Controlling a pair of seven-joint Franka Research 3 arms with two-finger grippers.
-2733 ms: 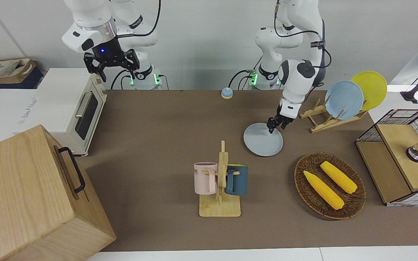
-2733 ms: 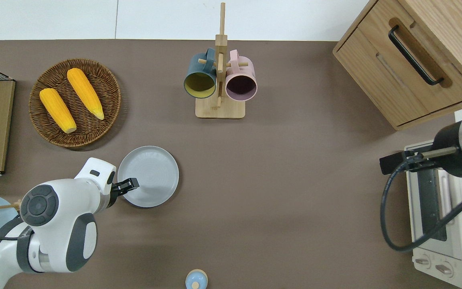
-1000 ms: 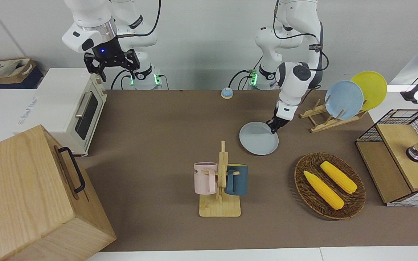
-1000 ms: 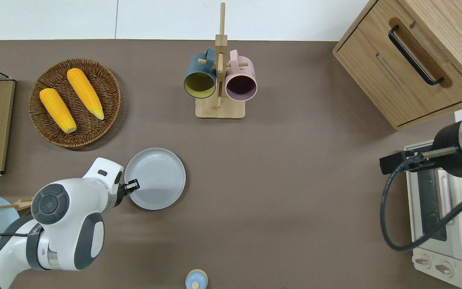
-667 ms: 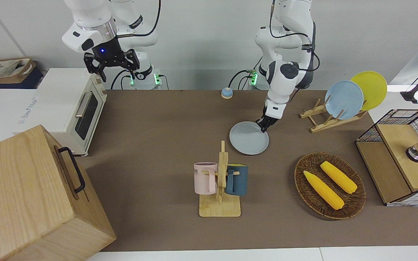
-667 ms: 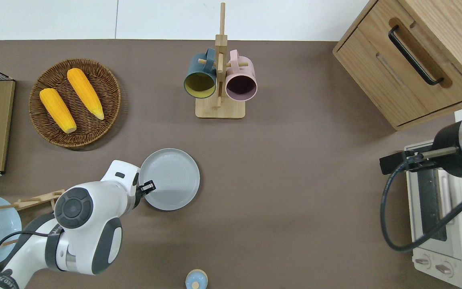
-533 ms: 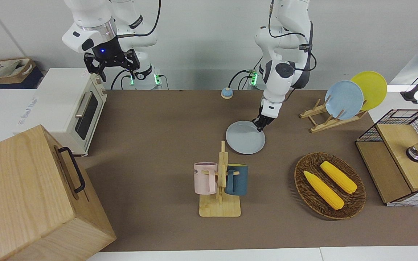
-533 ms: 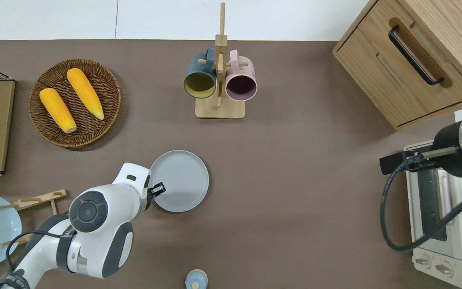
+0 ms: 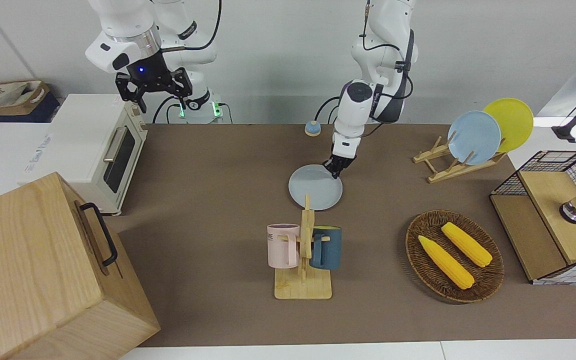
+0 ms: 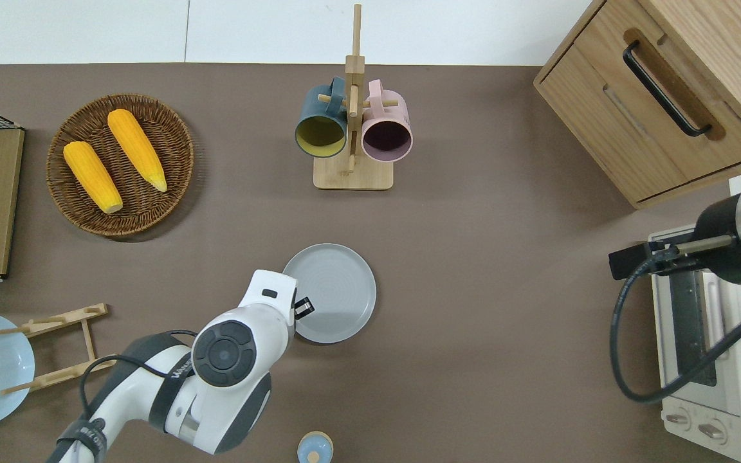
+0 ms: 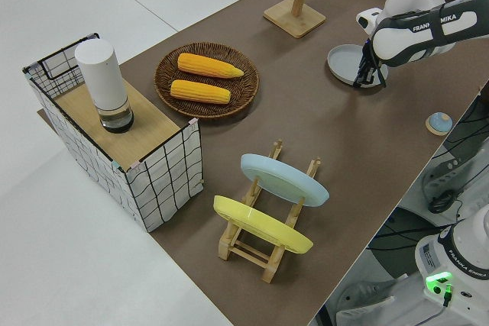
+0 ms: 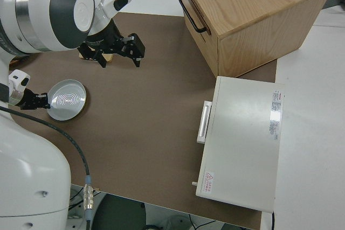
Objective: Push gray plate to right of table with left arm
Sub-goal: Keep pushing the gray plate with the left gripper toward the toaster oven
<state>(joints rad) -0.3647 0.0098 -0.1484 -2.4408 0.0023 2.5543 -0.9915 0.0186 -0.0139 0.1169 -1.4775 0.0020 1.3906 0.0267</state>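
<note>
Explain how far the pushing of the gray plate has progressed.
Done: the gray plate lies mid-table, nearer the robots than the mug rack. In hand: the left gripper is at its rim. Left: the stretch toward the toaster oven. The right arm is parked.

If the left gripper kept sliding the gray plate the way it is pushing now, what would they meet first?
Probably nothing soon: past the left gripper and gray plate the table is bare until the toaster oven.

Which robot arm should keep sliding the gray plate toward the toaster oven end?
The left. Its pincer is already down at the gray plate, on the rim toward the left arm's end of the table, so it can shove it across. The right pincer is parked.
</note>
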